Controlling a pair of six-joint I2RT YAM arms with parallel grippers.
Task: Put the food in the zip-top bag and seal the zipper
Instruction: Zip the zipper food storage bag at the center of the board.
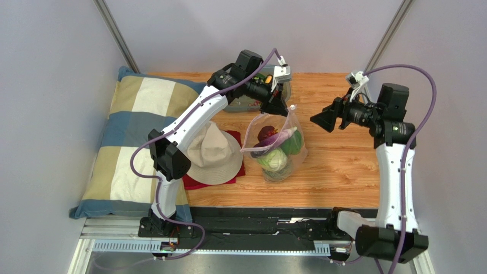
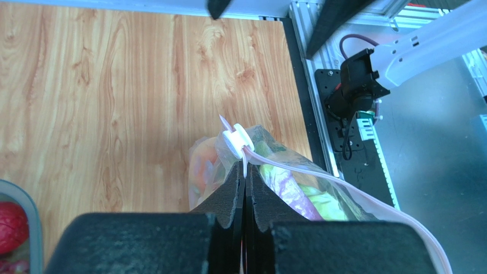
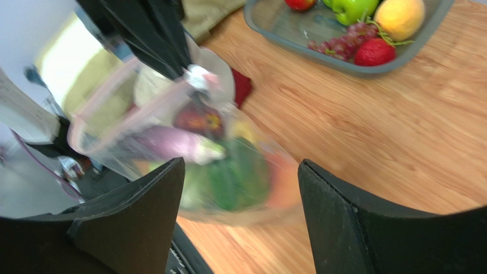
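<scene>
The zip-top bag (image 1: 275, 149) stands on the wooden table, its top corner held up by my left gripper (image 1: 283, 107). It holds food: a pale green cabbage (image 1: 273, 161), a purple eggplant (image 1: 281, 136) and other pieces. In the left wrist view my left gripper (image 2: 246, 178) is shut on the pink zipper (image 2: 354, 191), right behind its white slider (image 2: 236, 142). My right gripper (image 1: 321, 120) is open, a little to the bag's right and not touching it. In the right wrist view its fingers (image 3: 140, 211) frame the blurred bag (image 3: 246, 171).
A grey bowl (image 3: 268, 25) behind the bag holds more fruit: a green pepper (image 3: 350, 8), a peach (image 3: 400, 17), a strawberry (image 3: 374, 52) and grapes. A beige hat (image 1: 214, 153) lies on a red cloth left of the bag, beside a checked pillow (image 1: 128, 131).
</scene>
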